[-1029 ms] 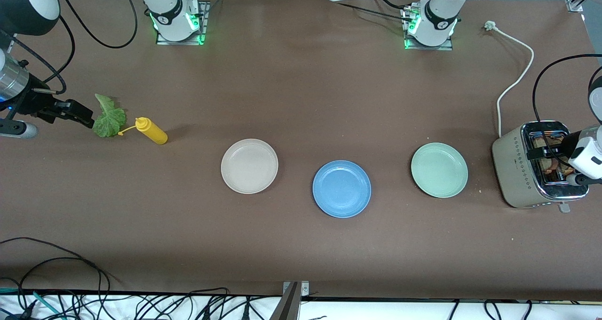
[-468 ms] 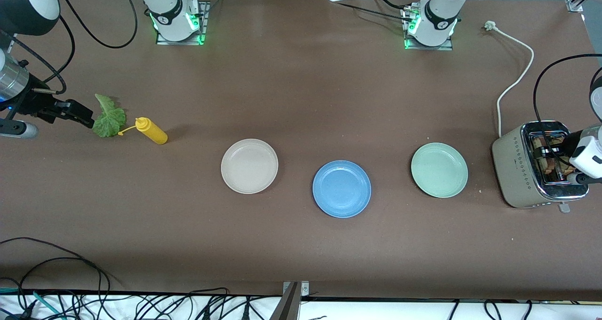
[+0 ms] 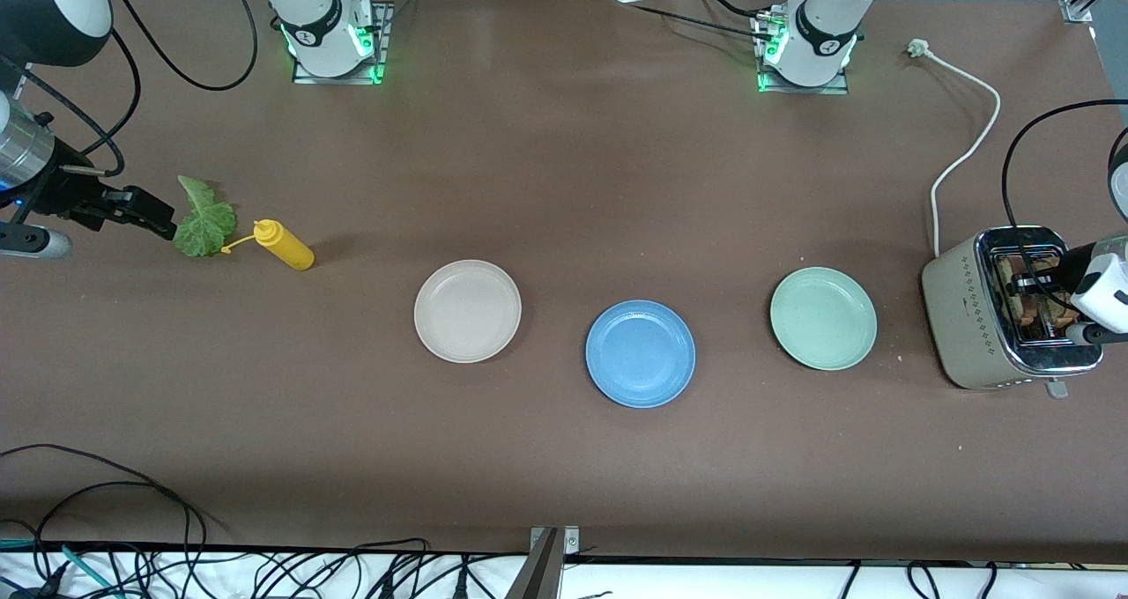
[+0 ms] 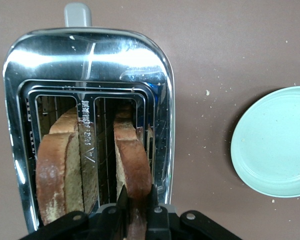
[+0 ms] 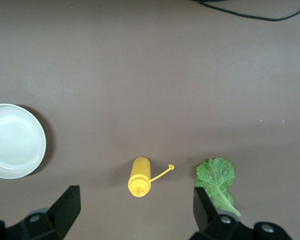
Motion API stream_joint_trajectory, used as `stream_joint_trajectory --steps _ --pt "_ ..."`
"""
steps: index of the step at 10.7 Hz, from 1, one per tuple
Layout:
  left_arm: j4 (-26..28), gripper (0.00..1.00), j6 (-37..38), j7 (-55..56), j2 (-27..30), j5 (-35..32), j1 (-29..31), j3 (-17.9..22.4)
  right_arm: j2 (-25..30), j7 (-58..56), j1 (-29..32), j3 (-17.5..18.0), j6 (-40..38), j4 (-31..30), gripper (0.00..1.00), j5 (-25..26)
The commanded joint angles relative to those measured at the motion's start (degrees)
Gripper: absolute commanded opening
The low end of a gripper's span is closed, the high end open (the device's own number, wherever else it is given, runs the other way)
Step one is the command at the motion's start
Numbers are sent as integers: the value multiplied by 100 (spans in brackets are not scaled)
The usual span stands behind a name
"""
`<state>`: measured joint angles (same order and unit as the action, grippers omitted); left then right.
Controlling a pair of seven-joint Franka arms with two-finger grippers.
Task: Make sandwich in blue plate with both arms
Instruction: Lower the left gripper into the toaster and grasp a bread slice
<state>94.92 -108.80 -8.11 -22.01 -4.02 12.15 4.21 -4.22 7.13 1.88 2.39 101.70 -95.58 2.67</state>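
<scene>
Hovering at the frame's left edge, the right gripper (image 3: 163, 222) is kept wide open and empty beside the lettuce leaf (image 3: 203, 220). At lower centre the blue plate (image 3: 641, 353) lies bare. At the right edge, the left gripper (image 4: 137, 202) has just been closed on a bread slice (image 4: 132, 160) in the toaster (image 3: 978, 317); lifting out is judged next.
</scene>
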Motion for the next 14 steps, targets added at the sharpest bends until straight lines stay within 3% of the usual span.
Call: stream_joint_trajectory --steps 1,7,11,14 --pt "-8 0 254 -129 197 68 24 -35 -35 60 6 7 -89 127 100 67" --pt "-78 0 596 -525 574 68 86 1 -35 60 6 7 -72 118 100 58" --pt "-798 0 1649 -516 602 59 86 -35 -35 86 -3 7 -89 118 100 76" --pt "-1027 0 1950 -507 602 51 77 -96 -44 130 -3 7 -63 127 100 67"
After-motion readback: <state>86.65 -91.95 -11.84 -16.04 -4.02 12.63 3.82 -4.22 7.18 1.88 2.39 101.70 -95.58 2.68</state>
